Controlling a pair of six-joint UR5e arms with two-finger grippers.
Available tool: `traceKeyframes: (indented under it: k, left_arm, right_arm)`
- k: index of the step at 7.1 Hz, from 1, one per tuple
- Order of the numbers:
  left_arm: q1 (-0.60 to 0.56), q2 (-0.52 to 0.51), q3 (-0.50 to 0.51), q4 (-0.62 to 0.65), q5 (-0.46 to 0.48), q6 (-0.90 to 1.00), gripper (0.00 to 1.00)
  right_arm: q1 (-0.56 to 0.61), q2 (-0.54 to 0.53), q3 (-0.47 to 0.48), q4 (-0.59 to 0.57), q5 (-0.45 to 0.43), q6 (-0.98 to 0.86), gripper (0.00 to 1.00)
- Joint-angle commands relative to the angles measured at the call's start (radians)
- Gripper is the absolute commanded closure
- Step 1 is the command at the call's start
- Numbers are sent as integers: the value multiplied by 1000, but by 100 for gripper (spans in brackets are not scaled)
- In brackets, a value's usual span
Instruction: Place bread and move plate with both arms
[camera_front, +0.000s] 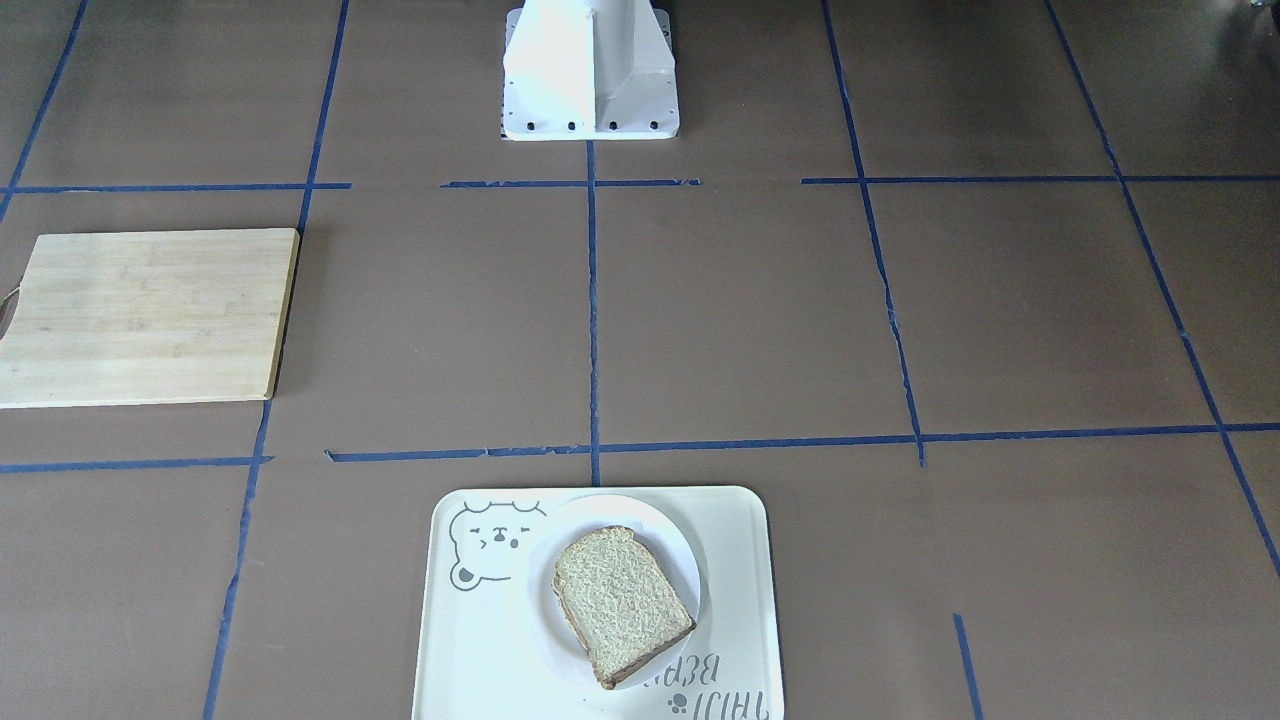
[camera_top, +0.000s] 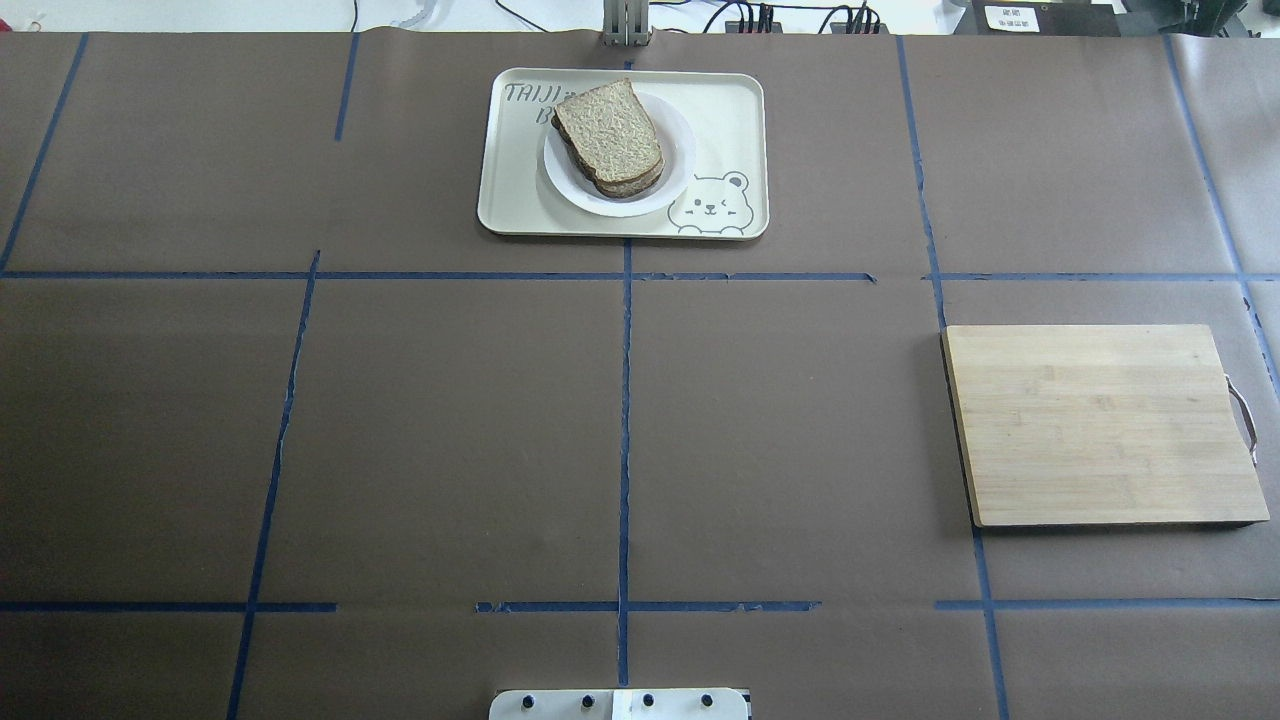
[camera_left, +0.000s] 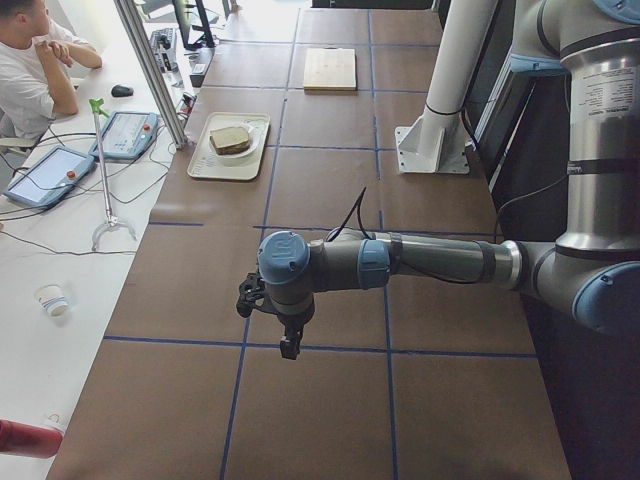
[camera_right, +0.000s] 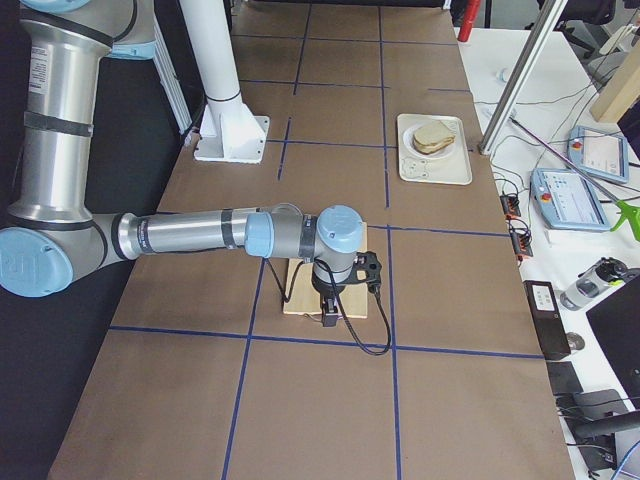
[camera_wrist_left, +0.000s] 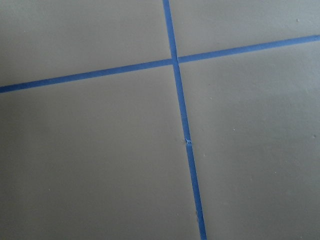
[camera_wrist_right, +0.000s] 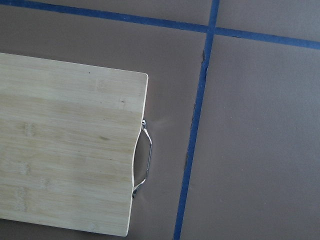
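The light-brown wholemeal bread slice (camera_top: 608, 128), rounded on top with a darker crust, lies flat on the small round white plate (camera_top: 620, 205). The plate sits on the cream bear-print tray (camera_top: 730, 110) at the table's far middle edge. The rectangular wooden board (camera_top: 1100, 425) lies well apart, below the black right gripper (camera_right: 328, 318); the black left gripper (camera_left: 289, 348) hangs over the brown table (camera_top: 450, 430), and I cannot tell how the jaws of either stand.

Bread (camera_top: 610, 128) on the plate (camera_top: 672, 180) within the bear-print tray (camera_top: 730, 110), wooden board (camera_top: 1100, 425) well apart, rightward
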Motion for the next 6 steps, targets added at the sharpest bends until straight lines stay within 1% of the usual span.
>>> traceKeyframes:
  k: [1,5,6]
  left_arm:
    - [0,7,-10,-2,2,3,0]
    - [0,36,5,-5,3,6,0]
    - [0,38,5,-21,3,5,0]
  right_arm:
    - [0,-3,-2,0,-1,0,0]
    - [0,-5,-2,0,1,-1,0]
    - [0,-5,-2,0,1,-1,0]
